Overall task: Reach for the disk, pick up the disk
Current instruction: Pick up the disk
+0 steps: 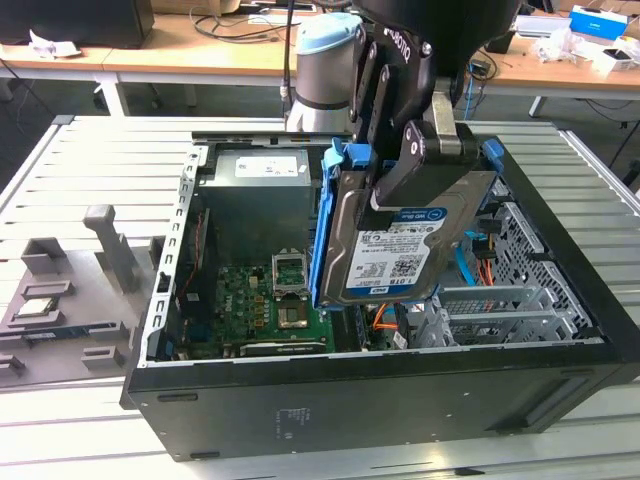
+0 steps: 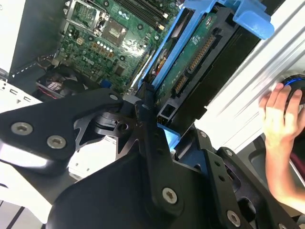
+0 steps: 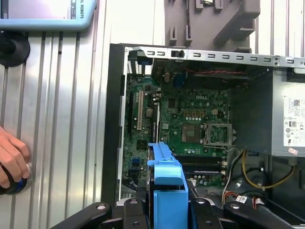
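Pinching the disk [image 1: 400, 250] on edge, our pincer [image 1: 405, 165] holds it lifted above the open computer case [image 1: 380, 400], clear of its parts.

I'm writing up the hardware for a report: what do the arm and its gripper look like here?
The arm is silver-grey metal with a light-blue joint cap and a black wrist housing bearing white lettering. The gripper is matte black, built of flat angular linkage plates fastened with silver screws, seen in the second wrist view too. No loose cables show on it.
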